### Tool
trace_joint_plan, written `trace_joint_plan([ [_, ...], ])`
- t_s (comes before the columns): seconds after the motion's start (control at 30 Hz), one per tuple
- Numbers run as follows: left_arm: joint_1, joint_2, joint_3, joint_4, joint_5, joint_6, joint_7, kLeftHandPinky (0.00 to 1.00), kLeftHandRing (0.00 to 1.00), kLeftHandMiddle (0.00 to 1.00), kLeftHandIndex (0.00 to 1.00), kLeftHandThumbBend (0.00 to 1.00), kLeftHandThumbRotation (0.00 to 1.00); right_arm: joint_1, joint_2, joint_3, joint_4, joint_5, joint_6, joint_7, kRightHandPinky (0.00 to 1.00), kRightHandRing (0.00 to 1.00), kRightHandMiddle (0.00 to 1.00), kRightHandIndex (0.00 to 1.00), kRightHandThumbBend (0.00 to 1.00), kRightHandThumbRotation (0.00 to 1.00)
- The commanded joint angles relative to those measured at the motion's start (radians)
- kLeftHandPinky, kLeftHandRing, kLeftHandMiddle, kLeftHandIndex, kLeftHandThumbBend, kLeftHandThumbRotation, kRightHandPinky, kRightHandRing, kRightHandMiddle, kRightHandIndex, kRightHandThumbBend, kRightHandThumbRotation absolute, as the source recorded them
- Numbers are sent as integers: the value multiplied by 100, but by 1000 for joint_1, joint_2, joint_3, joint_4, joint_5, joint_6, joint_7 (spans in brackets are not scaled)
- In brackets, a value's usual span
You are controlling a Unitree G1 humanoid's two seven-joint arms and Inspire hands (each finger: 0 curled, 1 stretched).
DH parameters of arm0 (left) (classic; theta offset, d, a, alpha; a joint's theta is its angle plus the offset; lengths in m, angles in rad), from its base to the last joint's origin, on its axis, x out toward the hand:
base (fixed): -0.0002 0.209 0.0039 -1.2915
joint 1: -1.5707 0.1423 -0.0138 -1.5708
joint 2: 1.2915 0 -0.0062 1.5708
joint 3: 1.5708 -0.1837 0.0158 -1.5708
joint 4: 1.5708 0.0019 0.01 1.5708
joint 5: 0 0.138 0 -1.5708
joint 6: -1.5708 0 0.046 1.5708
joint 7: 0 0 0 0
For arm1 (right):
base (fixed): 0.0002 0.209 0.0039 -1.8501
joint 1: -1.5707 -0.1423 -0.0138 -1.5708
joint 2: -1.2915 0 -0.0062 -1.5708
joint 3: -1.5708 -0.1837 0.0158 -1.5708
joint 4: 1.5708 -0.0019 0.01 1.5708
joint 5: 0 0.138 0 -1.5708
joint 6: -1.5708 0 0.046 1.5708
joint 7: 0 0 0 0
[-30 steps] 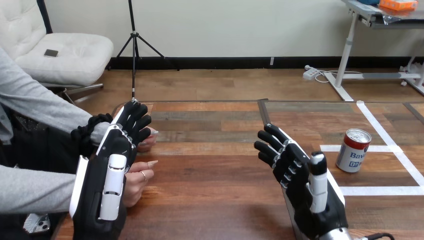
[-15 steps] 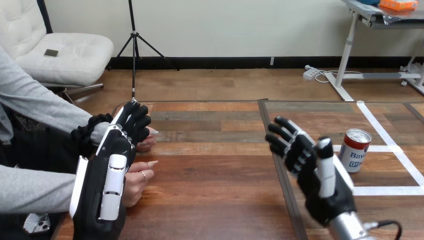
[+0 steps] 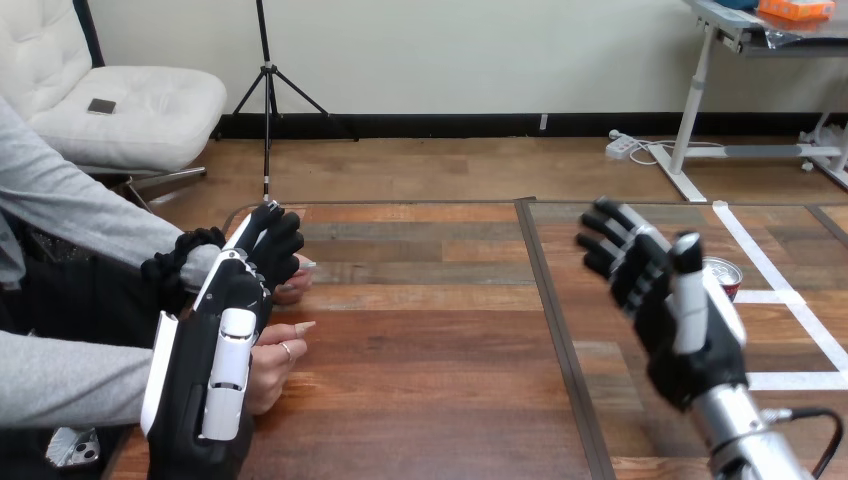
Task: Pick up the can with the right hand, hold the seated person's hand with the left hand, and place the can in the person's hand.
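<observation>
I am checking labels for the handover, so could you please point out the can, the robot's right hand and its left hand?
can [image 3: 728,273], head view, on its top.
right hand [image 3: 668,315], head view, middle of the hand.
left hand [image 3: 232,310], head view, back of the hand.

Black-and-white right hand [image 3: 682,322], brown table [image 3: 420,360], white tape lines [image 3: 800,380].

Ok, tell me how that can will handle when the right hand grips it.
The can stands upright, its top showing behind the open right hand; a sideways nudge could tip it, and it would likely roll. Its smooth metal wall is probably slippery and may dent if squeezed. Its weight can't be judged.
</observation>
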Motion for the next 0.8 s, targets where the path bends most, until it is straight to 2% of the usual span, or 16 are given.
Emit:
trace_joint_plan([
  [0.0, -58, -5, 7, -12, 0, -14, 0, 87, 87, 87, 89, 50, 100, -120, -26, -23, 30, 0, -9, -13, 90, 91, 90, 90, 96, 100],
  [0.53, -67, -6, 10, -1, -3, -24, -1, 88, 87, 87, 89, 48, 100, -234, -76, -55, 146, -6, 7, -25, 93, 91, 91, 90, 96, 100],
  [0.63, -73, -4, 10, 11, -8, -37, -8, 88, 87, 87, 89, 48, 100, -255, -83, -59, 169, -12, 11, -41, 94, 91, 91, 90, 96, 100],
  [0.77, -73, 2, 9, 8, -14, -31, -15, 88, 87, 87, 89, 48, 100, -287, -102, -56, 213, -48, -5, -84, 94, 91, 91, 90, 97, 100],
])
